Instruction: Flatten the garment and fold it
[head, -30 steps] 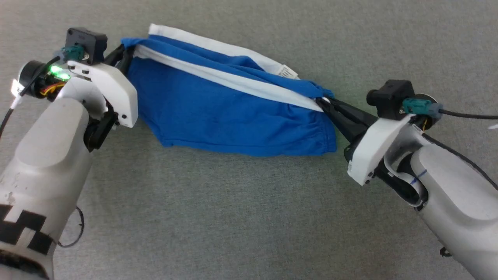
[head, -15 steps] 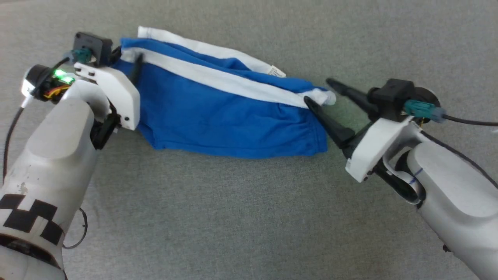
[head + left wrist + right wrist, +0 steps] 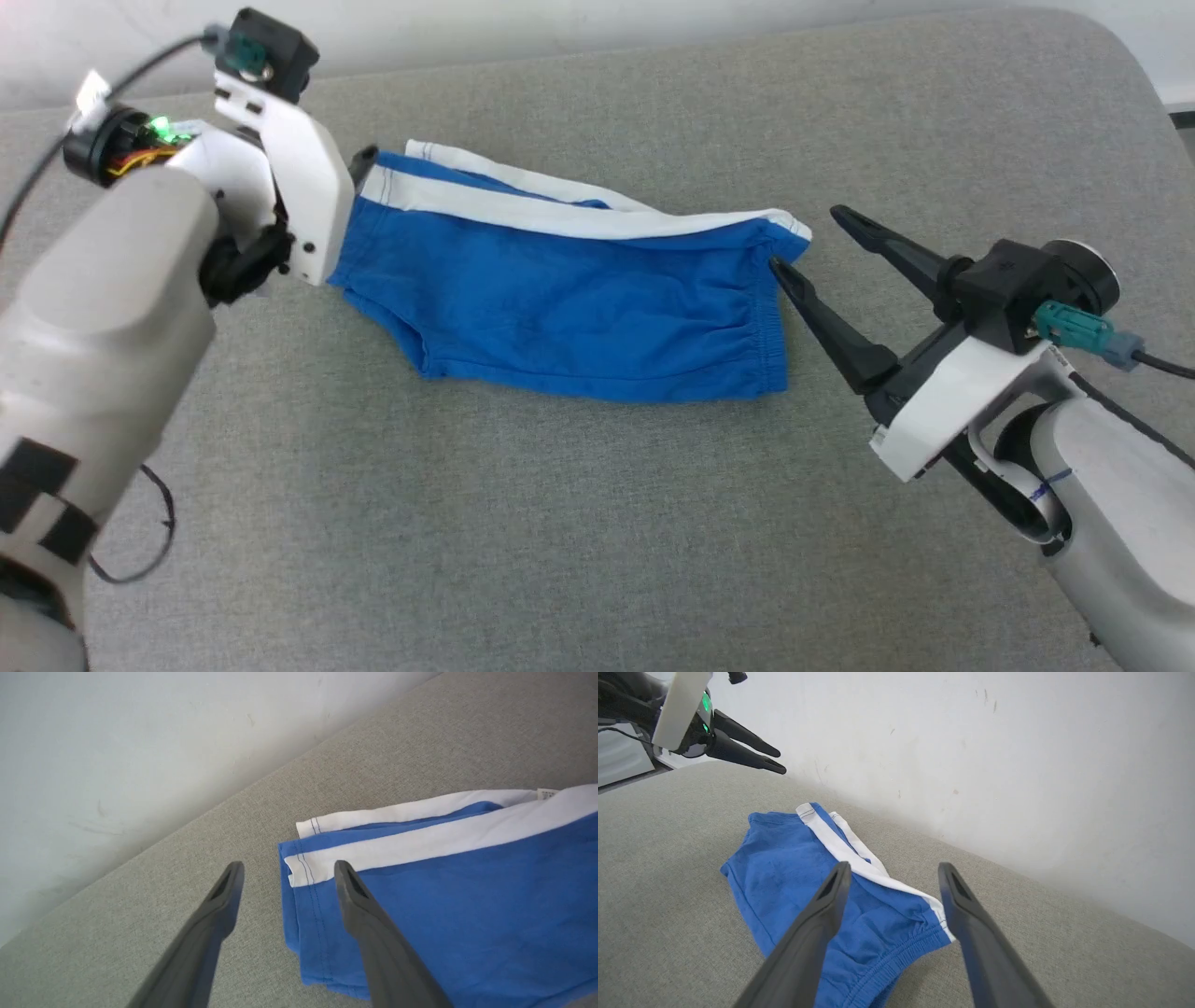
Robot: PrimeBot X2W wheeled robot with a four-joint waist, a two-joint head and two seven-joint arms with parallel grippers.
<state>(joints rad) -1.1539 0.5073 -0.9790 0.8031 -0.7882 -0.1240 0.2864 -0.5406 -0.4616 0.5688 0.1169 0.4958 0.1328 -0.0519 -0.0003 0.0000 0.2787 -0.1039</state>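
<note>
The blue, white-striped shorts [image 3: 579, 308] were seen lying on the grey upholstered surface [image 3: 560, 523]. The left end effector [image 3: 288, 865] and the right end effector [image 3: 805, 239] were spread wide, one at each end of the shorts.

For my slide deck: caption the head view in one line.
Blue shorts lie on grey upholstery between the left and right jaws, both open.

Bright blue garment [image 3: 560, 317] with white stripes; speckled grey surface [image 3: 560, 523]; off-white wall [image 3: 1017, 742]
</note>
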